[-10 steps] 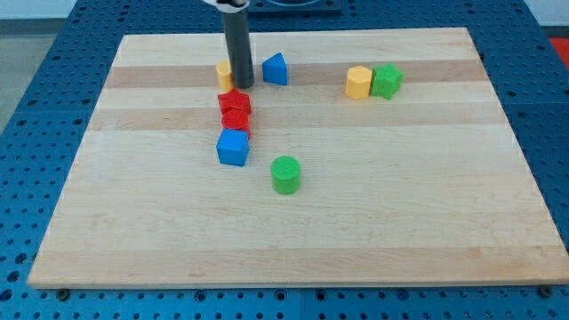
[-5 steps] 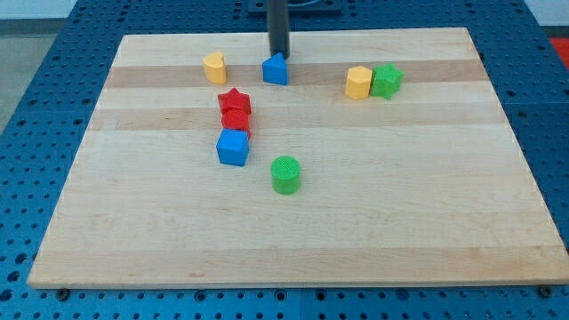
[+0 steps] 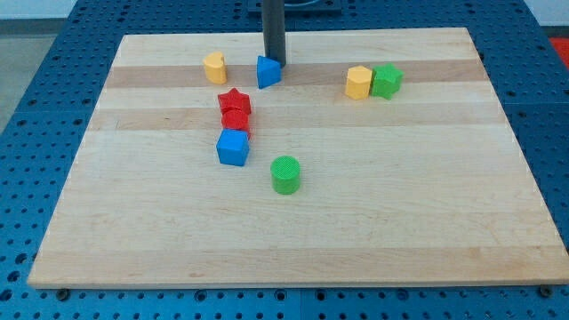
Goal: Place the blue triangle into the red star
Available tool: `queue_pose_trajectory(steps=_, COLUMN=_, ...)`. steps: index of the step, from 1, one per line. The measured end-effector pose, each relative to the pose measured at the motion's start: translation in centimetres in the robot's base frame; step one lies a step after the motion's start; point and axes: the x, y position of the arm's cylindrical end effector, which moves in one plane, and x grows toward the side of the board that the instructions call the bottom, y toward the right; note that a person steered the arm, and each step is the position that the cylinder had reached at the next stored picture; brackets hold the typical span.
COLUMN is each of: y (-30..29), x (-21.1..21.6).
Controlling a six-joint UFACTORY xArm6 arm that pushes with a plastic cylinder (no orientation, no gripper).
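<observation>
The blue triangle [image 3: 268, 72] lies near the view's top, right of centre-left. My tip [image 3: 275, 62] touches its upper right side. The red star [image 3: 235, 101] lies below and to the left of the triangle, a short gap apart. A second red block [image 3: 236, 121] sits directly under the star, touching it.
A yellow heart-like block [image 3: 214, 67] lies left of the triangle. A blue cube [image 3: 233, 147] sits below the red blocks. A green cylinder [image 3: 285, 174] is lower down. A yellow block [image 3: 359, 82] and a green block [image 3: 386, 80] touch at the right.
My tip went from beside the yellow block, right and up around the blue triangle, then pressed on it. The triangle has shifted a little left and turned.
</observation>
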Motion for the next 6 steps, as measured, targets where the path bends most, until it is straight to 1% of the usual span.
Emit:
queue_pose_trajectory(steps=3, y=-2.9, x=1.8)
queue_pose_trajectory(steps=6, y=-4.1, x=2.4)
